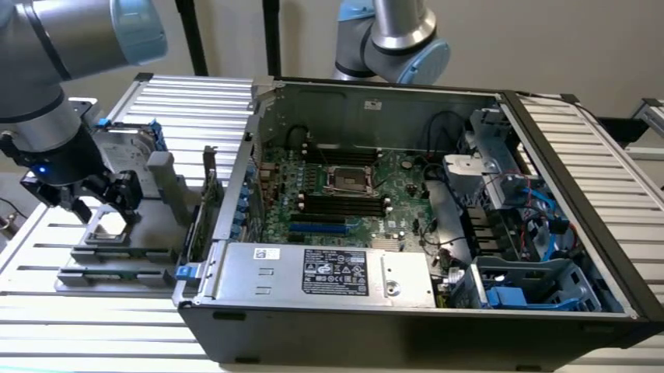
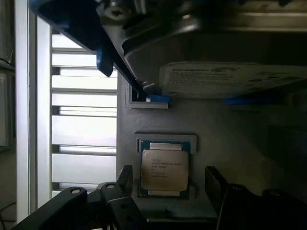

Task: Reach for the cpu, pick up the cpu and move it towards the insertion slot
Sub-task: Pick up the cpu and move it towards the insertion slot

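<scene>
The cpu (image 2: 163,171), a small square chip with a silver top, lies flat in a grey holder on the fixture at the exterior view's left (image 1: 107,225). My gripper (image 1: 101,203) hangs directly above it, open, with one black finger (image 2: 125,178) on each side of the chip and not touching it. The insertion slot (image 1: 346,179), a silver-framed socket with a dark centre, sits on the motherboard inside the open computer case, far to the exterior view's right of the gripper.
An upright grey hard drive in a blue frame (image 1: 124,155) stands just behind the cpu holder. The case wall (image 1: 223,210) rises between the fixture and the motherboard. Black memory slots (image 1: 343,206) flank the socket. A second arm (image 1: 400,39) stands behind the case.
</scene>
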`<state>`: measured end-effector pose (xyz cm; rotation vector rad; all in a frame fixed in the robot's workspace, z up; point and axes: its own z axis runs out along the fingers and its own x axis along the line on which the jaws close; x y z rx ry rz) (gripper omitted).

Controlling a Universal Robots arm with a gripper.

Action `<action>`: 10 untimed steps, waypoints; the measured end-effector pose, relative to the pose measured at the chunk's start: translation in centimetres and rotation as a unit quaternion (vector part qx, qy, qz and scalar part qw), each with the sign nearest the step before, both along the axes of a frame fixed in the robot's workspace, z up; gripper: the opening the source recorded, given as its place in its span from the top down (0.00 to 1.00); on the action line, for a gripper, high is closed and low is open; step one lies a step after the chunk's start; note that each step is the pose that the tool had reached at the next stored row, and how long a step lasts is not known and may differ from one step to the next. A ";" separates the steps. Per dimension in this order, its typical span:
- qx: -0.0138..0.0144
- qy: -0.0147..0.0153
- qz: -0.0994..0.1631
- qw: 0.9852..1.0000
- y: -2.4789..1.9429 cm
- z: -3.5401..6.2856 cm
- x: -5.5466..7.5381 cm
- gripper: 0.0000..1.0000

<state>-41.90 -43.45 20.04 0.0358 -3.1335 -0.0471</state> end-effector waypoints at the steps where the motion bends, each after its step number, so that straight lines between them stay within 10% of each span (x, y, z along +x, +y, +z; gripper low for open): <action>1: 0.000 -0.001 0.000 1.000 0.00 -0.14 0.0 0.29; 10: -0.004 -0.002 0.000 1.000 0.00 -0.75 0.0 0.29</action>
